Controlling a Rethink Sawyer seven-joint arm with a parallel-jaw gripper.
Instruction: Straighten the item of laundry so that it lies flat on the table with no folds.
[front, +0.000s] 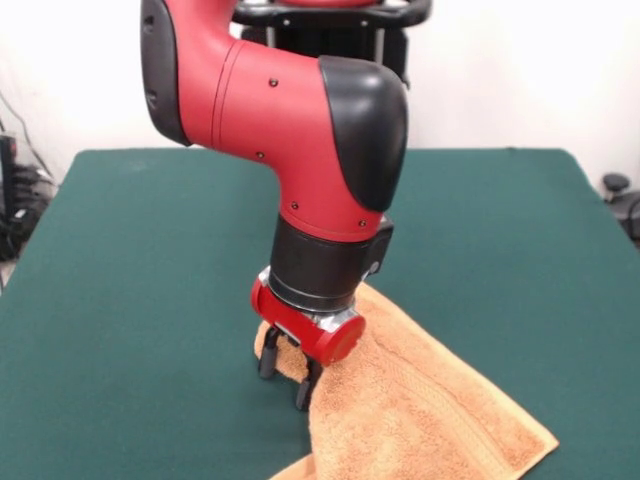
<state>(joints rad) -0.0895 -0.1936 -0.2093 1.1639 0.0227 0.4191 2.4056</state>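
The light orange-tan towel (420, 400) lies on the dark green table (130, 300) at the near right, and the picture's bottom edge cuts it off. It is bunched, with a folded edge hanging below the gripper and a flap showing at the bottom (292, 470). My gripper (286, 376) points down at the towel's far left corner. Its two dark fingers (267, 362) stand either side of a bunch of cloth and appear closed on it. The arm's red and black wrist hides the towel's far edge.
The robot's pedestal (330, 30) stands at the table's far side. Cables and dark equipment (20, 190) sit off the left edge, and a dark object (620, 200) sits off the right edge. Bare green tabletop shows to the left and at the far right.
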